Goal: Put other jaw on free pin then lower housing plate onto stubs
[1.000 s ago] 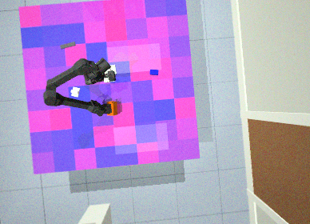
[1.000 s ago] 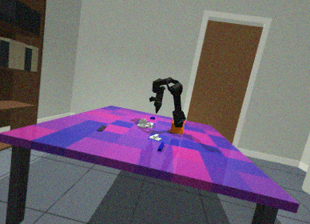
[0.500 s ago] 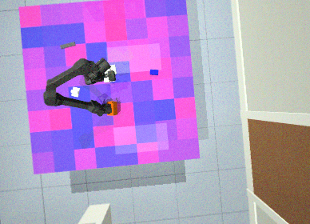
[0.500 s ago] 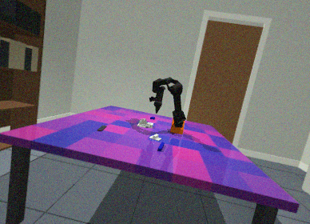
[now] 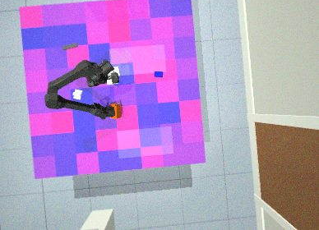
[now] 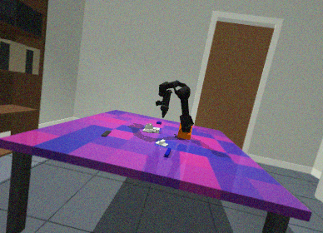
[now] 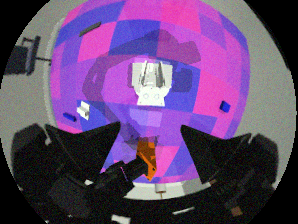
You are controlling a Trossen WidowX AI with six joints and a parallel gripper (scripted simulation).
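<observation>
The white gripper assembly (image 5: 117, 69) (image 6: 155, 131) (image 7: 136, 70) stands on the table. In the wrist view two grey jaws lie side by side on it, pointing away from my hand. A white plate (image 7: 151, 102) with two round marks lies across their near ends. The teeth are hidden, and I cannot tell whether the plate is fully level. My gripper (image 6: 163, 116) (image 7: 150, 125) is open and empty, above the table and clear of the assembly. In the top view the arm partly covers the assembly.
A small white part (image 5: 76, 94) (image 6: 161, 143) (image 7: 84, 110) lies near a blue block (image 6: 167, 152) (image 7: 69, 117). Another blue block (image 5: 158, 74) (image 6: 159, 122) (image 7: 225, 106) and a dark bar (image 5: 70, 46) (image 6: 106, 133) (image 7: 90, 29) lie farther out. The arm's base is orange (image 5: 117, 112).
</observation>
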